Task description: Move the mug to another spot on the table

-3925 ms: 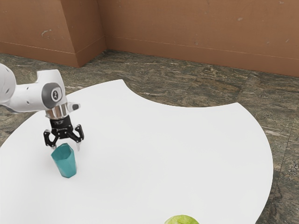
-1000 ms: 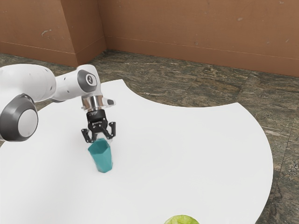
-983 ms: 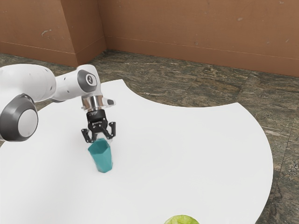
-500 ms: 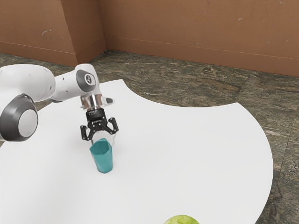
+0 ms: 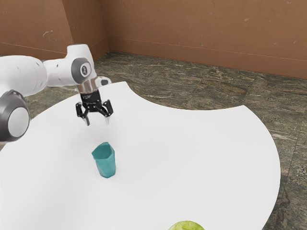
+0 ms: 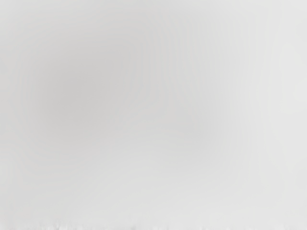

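Teal mug point(image 5: 104, 160) upright on the white table point(image 5: 201, 158), with the gripper point(image 5: 97, 121) open and empty above it.

The mug is a solid teal cup with flat, faceted sides that narrow toward the base, and its angular mouth faces up. It stands on the half of the table toward the exterior view's left, well in from every edge. The black gripper hangs with its fingers spread wide and pointing down, apart from the mug and nearer the table's far edge. A round green thing point(image 5: 186, 225) lies at the table's near edge, well apart from the mug. In the wrist view, plain white tabletop lies under the hand.
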`<act>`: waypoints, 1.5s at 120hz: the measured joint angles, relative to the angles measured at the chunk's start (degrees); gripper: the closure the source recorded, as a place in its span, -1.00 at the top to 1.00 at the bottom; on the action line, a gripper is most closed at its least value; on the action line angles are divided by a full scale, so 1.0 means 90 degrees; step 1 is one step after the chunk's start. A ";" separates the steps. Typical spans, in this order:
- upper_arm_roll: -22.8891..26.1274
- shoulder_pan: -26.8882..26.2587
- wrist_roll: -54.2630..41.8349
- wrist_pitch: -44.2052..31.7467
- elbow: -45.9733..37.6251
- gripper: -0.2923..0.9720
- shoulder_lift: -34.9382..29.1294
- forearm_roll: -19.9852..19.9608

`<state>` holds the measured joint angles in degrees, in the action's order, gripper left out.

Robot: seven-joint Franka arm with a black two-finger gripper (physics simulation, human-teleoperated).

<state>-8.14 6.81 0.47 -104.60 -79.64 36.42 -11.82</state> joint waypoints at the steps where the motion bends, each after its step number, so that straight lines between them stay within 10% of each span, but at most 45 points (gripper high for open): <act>1: -0.0001 -0.0010 -0.0026 -0.0010 -0.0020 0.53 -0.0052 0.0011; 84: -0.0057 -0.0760 -0.1210 0.0563 -0.2220 0.54 -0.3985 0.1103; 124: -0.0346 -0.1302 -0.1166 0.0896 -0.2103 0.54 -0.4239 0.1352; 148: 0.0439 -0.0683 -0.0964 0.1171 -0.1887 0.54 -0.4329 0.1362; 180: 0.0710 -0.1313 -0.0741 0.1350 -0.1869 0.54 -0.4390 0.1329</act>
<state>-1.76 -5.01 -6.20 -92.45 -96.46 -3.10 0.14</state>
